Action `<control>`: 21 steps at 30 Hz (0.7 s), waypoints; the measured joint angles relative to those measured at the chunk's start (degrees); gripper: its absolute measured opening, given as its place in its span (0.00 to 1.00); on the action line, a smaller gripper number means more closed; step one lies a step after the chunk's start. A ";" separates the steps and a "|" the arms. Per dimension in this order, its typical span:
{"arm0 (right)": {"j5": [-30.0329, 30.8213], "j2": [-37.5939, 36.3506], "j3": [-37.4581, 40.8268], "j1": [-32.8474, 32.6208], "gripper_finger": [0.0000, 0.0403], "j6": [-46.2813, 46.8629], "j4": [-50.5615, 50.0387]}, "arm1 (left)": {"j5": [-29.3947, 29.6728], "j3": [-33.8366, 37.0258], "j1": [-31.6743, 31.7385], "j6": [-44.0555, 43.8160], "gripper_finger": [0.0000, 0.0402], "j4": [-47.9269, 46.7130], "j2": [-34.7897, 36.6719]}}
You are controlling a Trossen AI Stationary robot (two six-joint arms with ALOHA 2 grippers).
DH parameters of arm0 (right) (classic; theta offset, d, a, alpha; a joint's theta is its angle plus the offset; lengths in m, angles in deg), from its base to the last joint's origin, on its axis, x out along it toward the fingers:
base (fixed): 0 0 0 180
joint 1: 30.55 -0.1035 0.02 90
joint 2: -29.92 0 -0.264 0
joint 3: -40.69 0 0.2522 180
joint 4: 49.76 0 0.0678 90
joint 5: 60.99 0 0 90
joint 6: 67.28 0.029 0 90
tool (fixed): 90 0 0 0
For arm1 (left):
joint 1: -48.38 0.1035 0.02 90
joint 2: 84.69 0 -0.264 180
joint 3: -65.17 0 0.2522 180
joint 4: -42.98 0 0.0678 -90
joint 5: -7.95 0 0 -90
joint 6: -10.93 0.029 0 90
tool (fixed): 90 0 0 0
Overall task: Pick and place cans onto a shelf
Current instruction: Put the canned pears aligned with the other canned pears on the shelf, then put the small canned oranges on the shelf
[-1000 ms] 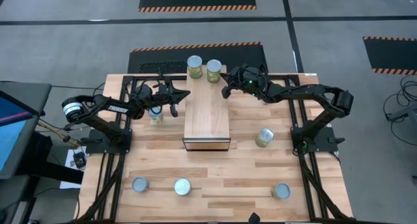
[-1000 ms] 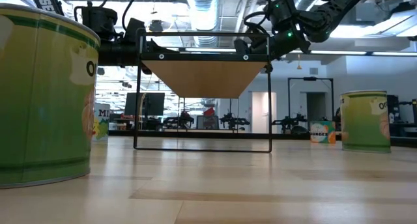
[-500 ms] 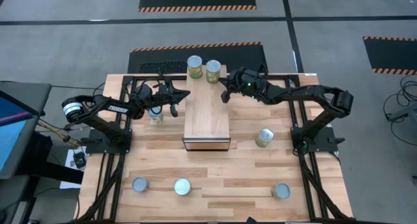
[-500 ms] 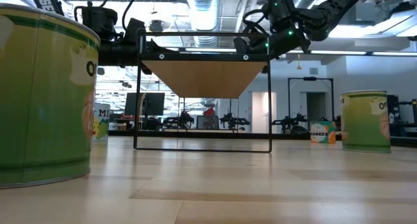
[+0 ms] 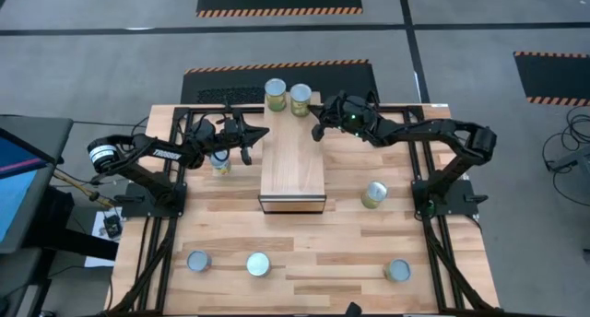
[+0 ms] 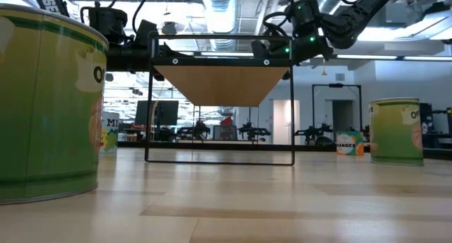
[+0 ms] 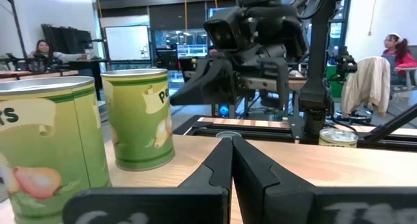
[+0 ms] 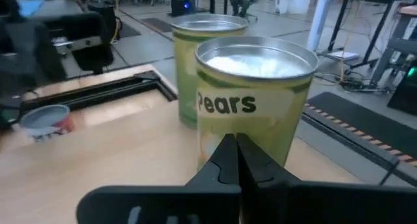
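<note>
The cans [image 5: 287,97] already placed stood as a pair, side by side, at the far end of the shelf [image 5: 293,165], which ran down the middle of the tabletop [image 5: 323,243]. The right gripper [image 5: 318,125] hung over the shelf's far right corner just beside that pair, fingers [image 8: 228,160] pressed together and empty. The left gripper [image 5: 249,137] hovered at the shelf's left edge, fingers [image 7: 221,168] likewise pressed together. Three cans stood along the tabletop's near edge, one right of the shelf, and one beneath the left arm.

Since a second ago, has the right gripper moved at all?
Yes, slightly. In the high view the right gripper has edged toward the two cans at the shelf's far end.
</note>
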 joint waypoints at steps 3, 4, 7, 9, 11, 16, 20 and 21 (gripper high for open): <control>0.10 0.75 0.18 0.04 0.00 0.00 -0.76 | 0.26 0.00 -0.02 0.00 0.00 -0.02 0.00; 0.08 0.75 0.18 0.00 0.00 -0.02 -0.52 | 0.28 0.00 0.00 0.01 0.00 -0.02 0.01; -0.27 0.52 0.03 -0.06 0.00 -0.01 -0.17 | 0.30 0.00 0.00 0.00 0.00 -0.04 0.00; -2.20 0.32 0.07 -0.19 0.00 -0.01 -0.50 | 0.30 0.00 -0.02 0.00 0.00 -0.04 0.01; -4.34 0.05 0.05 -0.49 0.00 0.02 0.30 | 0.31 -0.01 0.00 0.00 0.00 -0.04 0.01; -5.90 0.05 0.05 -0.73 0.00 0.02 0.19 | 0.32 -0.01 0.00 0.02 0.00 -0.04 0.01; -5.54 0.05 0.05 -0.30 0.00 0.04 0.96 | 0.34 -0.02 0.00 0.02 0.00 -0.07 0.02; -5.54 0.05 0.05 -0.12 0.00 0.04 1.22 | 0.34 0.00 0.00 0.02 0.00 -0.07 0.01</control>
